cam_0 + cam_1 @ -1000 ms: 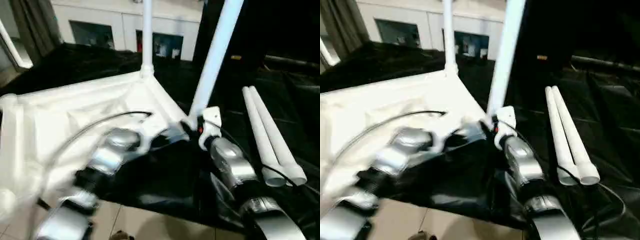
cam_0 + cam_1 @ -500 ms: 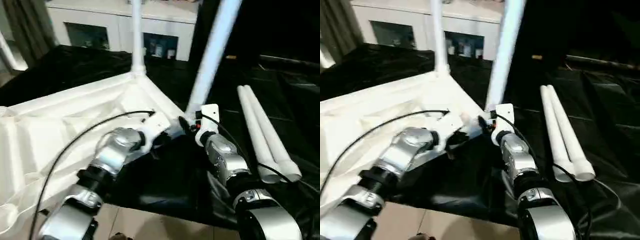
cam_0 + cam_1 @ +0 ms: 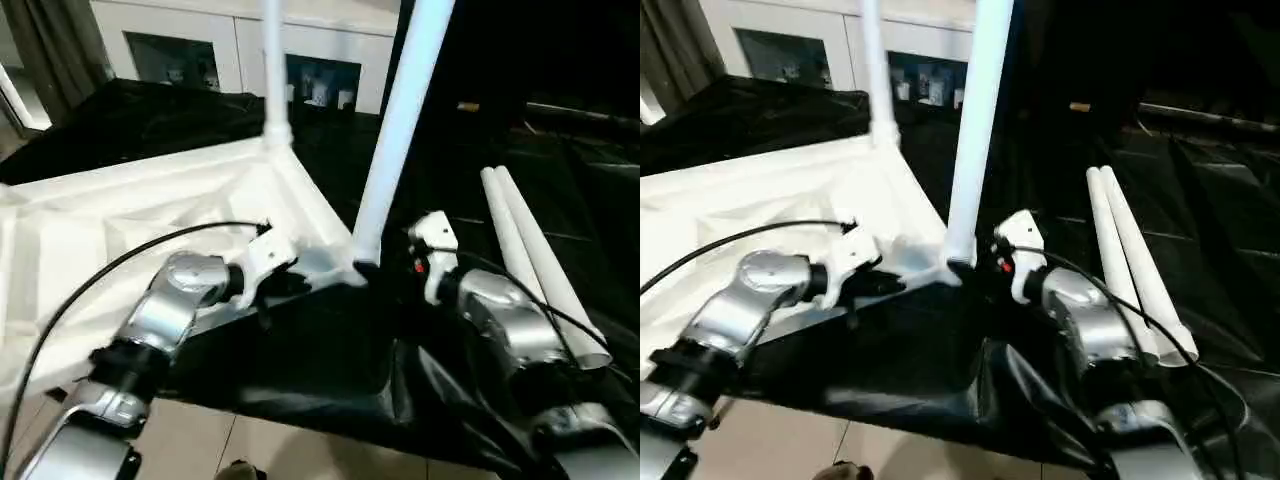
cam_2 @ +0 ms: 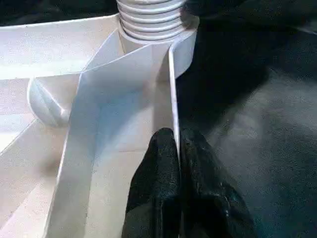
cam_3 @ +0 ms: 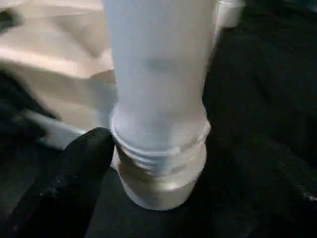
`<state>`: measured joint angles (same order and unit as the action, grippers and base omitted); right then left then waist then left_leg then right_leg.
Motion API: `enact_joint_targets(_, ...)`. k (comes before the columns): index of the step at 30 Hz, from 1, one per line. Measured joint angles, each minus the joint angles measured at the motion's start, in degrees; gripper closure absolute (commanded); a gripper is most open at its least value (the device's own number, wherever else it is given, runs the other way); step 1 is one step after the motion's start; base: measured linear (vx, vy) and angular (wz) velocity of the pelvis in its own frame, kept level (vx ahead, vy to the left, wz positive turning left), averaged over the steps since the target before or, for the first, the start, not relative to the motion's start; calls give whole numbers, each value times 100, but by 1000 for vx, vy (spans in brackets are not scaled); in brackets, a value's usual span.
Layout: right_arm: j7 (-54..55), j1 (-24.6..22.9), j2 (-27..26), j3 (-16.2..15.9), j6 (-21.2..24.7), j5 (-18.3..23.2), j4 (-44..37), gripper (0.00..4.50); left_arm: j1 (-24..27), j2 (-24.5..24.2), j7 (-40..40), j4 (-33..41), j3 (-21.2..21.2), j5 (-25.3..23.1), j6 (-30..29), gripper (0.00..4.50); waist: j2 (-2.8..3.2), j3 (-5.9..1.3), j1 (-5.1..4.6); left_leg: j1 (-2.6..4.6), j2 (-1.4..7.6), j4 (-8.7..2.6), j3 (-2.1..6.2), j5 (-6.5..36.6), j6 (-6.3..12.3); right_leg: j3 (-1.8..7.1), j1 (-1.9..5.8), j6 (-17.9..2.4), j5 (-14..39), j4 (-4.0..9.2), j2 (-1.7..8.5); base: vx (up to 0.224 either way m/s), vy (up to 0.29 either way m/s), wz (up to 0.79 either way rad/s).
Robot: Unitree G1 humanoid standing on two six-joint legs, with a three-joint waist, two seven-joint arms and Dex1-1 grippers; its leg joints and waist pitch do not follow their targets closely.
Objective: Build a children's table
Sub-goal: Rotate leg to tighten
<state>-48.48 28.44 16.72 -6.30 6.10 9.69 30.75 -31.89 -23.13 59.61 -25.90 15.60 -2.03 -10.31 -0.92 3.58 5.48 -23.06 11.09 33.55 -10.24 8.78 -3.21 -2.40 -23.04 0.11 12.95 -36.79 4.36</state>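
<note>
**Near leg may not be seated yet**

I worry the near leg (image 3: 395,130), centre frame, leans: threads show above its corner socket (image 5: 161,186), so it could tip if knocked. The tabletop (image 3: 130,230) lies underside-up at left; two spare legs (image 3: 540,260) wait at right. My left gripper (image 4: 176,148) pinches the top's rim. My right gripper (image 5: 148,163) is spread around the leg's base, forearm angled in from lower right.

The top (image 3: 120,230) lies upside down before me, one leg (image 3: 400,130) in its near corner socket, another (image 3: 272,70) in the far corner, two loose legs (image 3: 530,260) to my right, cabinet (image 3: 250,60) behind.
</note>
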Motion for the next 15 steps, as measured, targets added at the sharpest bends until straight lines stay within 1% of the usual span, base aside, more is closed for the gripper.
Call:
enact_joint_targets(2, -311, -78, 72, -76, 9, 61, -154, 37, 76, -120, 260, 82, 1, 72, 60, 450, -9, 5, 14, 2, 1, 1, 0, -2, 0, 0, 1, 0, 0, -2, 0, 0, 0, 0)
enact_joint_targets(5, -510, -109, 148, -107, 40, 126, -238, 37, 188, -268, 607, 239, 40, 186, 120, 450, -15, 9, 34, 2, 1, 1, -3, -2, 0, 1, 1, -1, -1, -2, 1, 0, 0, 0)
enact_joint_targets(9, -890, -174, 269, -338, 130, 122, -515, 37, 298, -471, 1066, 437, 64, 376, 121, 450, -23, 15, 83, 0, 2, -2, -4, -1, 0, -1, -1, -1, 0, 0, 1, 0, 0, 0)
enact_joint_targets(12, -939, -177, 260, -440, 116, 67, -518, 37, 307, -516, 1178, 475, 98, 415, 122, 450, -31, 21, 122, 0, 2, 2, -5, -2, 0, -1, 1, -1, -1, -1, 2, 0, 0, 0)
enact_joint_targets(15, -964, -177, 257, -492, 99, 6, -516, 37, 307, -520, 1230, 475, 100, 415, 123, 450, -40, 26, 123, 0, 1, 6, -12, -2, 1, 3, 3, -2, -2, -1, 7, 0, 0, 0)
